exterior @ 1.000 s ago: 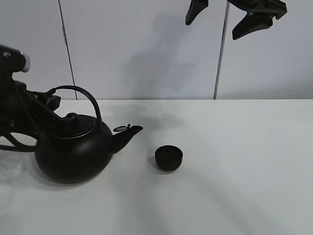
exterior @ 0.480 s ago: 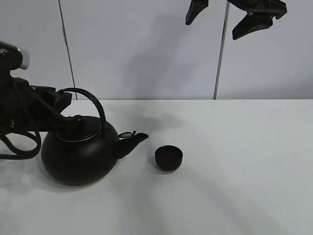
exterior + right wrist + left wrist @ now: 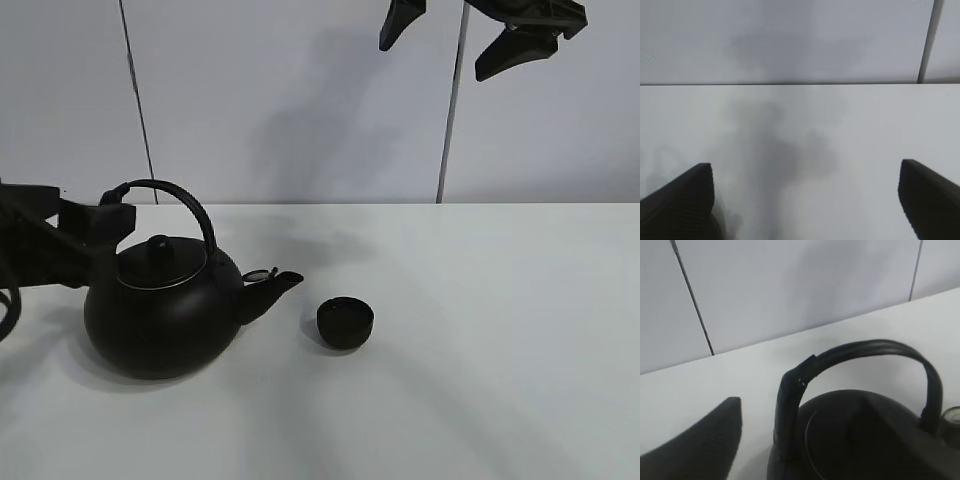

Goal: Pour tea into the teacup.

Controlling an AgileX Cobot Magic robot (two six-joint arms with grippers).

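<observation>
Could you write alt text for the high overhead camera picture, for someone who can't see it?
A round black kettle with an arched handle sits on a white table, its spout aimed at a tiny black teacup just beside it. The left gripper is by the handle; the right gripper hangs open high above.

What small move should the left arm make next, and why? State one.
Probably ease the left gripper back so its opening jaws come clear of the arched handle of the round black kettle, leaving it standing. The kettle stands upright on the white table, unheld, its spout facing the tiny matte-black teacup, and the gripper sits just beside the handle.
</observation>
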